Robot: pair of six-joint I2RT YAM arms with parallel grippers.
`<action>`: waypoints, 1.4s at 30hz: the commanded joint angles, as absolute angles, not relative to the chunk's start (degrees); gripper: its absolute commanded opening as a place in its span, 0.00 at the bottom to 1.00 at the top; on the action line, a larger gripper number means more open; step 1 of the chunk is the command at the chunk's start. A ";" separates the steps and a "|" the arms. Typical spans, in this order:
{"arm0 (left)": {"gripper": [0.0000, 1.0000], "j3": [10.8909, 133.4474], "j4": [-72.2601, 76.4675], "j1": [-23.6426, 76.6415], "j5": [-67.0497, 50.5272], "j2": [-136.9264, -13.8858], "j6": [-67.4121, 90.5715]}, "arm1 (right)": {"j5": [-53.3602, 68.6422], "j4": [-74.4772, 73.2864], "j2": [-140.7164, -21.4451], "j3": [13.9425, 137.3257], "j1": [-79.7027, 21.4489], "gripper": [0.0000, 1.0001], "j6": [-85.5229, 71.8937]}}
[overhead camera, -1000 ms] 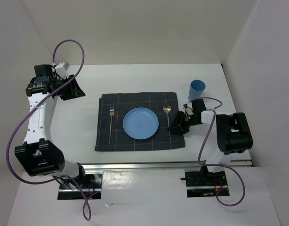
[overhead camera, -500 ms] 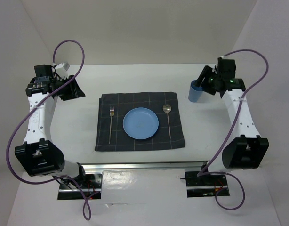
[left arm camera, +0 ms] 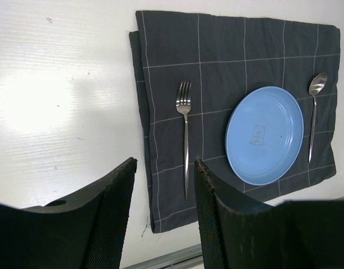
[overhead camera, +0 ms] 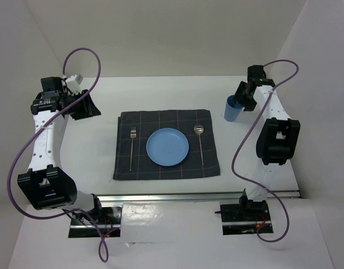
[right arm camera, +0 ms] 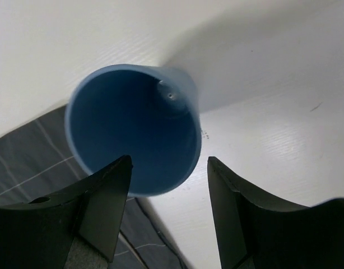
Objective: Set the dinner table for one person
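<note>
White tabletop [overhead camera: 161, 95] across whole workspace, under everything, silver rail [overhead camera: 177, 196] along near edge. Centred on it, toward near side: dark grey checked placemat [overhead camera: 161, 120], lying flat. On placemat: round blue plate [overhead camera: 167, 147] in middle. Fork [overhead camera: 131, 147] left of plate, tines pointing away from arms. Spoon [overhead camera: 200, 143] right of plate, bowl pointing away from arms. Neither touching plate. Blue cup [overhead camera: 233, 109] upright on bare tabletop, just off placemat's far right corner, mouth up. Left jaws: parted, empty, raised over far left of tabletop, well apart from placemat. Right jaws: parted wide, close above cup on its far right side, no contact visible in wrist view, gripping nothing.
</note>
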State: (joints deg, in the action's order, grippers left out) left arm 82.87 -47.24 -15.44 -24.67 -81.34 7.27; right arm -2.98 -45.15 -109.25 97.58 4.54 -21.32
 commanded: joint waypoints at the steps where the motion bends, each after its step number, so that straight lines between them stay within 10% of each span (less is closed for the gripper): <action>1: 0.54 83.85 -47.02 -15.64 -24.52 -80.41 5.98 | -6.41 -45.10 -109.42 101.25 5.10 0.64 -20.21; 5: 0.54 84.37 -47.02 -15.64 -24.52 -80.42 5.45 | -7.03 -43.78 -111.26 100.02 5.10 0.56 -20.21; 10: 0.54 84.90 -47.02 -15.64 -24.52 -81.56 5.45 | -7.81 -43.59 -112.41 99.49 5.10 0.00 -19.69; 42: 0.54 82.71 -46.49 -15.64 -25.05 -79.89 5.45 | -2.99 -53.17 -122.70 119.09 -17.67 0.00 -13.80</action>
State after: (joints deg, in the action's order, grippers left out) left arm 82.87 -47.53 -15.44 -24.23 -81.38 6.17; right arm -2.63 -51.20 -122.50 116.09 -16.78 -13.65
